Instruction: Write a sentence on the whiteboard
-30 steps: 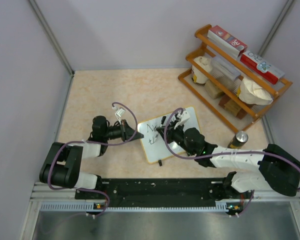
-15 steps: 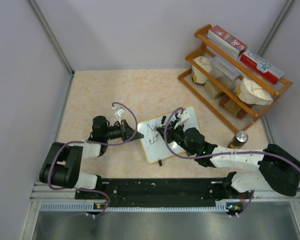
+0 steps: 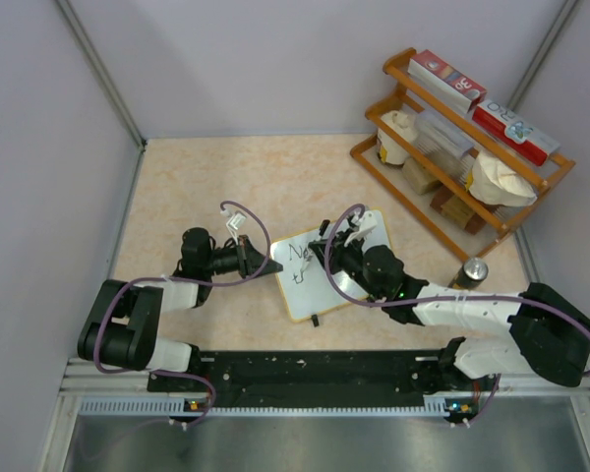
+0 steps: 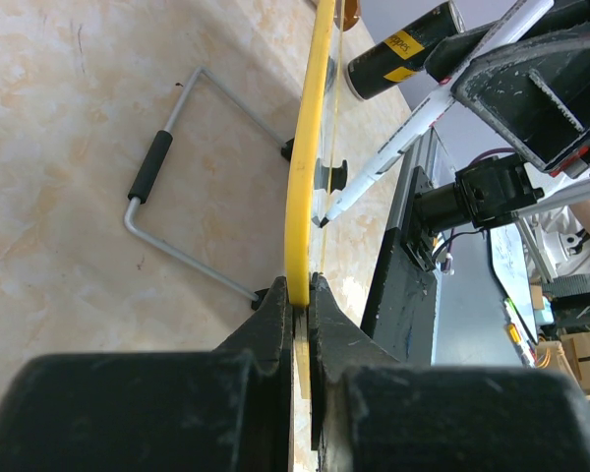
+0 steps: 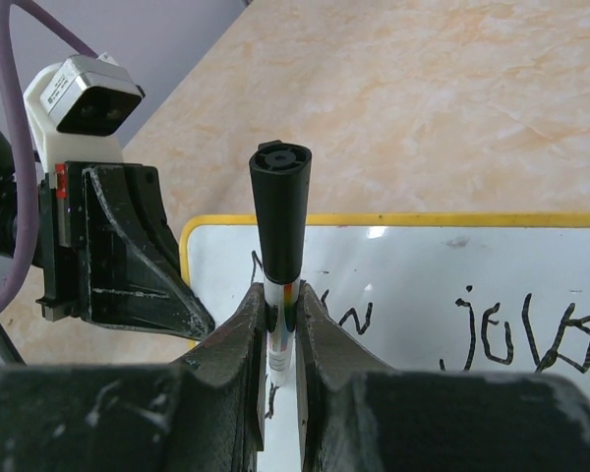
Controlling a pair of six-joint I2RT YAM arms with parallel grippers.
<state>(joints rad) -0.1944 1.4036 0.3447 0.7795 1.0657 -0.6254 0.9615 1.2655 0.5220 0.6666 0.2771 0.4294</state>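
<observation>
Right jaws shifted up-board toward the top line, clenched on marker, tip at whiteboard mid-tabletop. Left jaws pinch its frame edge, bracing it, I'd guess, against pen pressure.

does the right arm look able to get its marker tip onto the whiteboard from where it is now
Probably yes: the right gripper is shut on the marker directly over the whiteboard, nothing sits between tip and surface, and the left gripper is shut on the whiteboard's edge, steadying it.
</observation>
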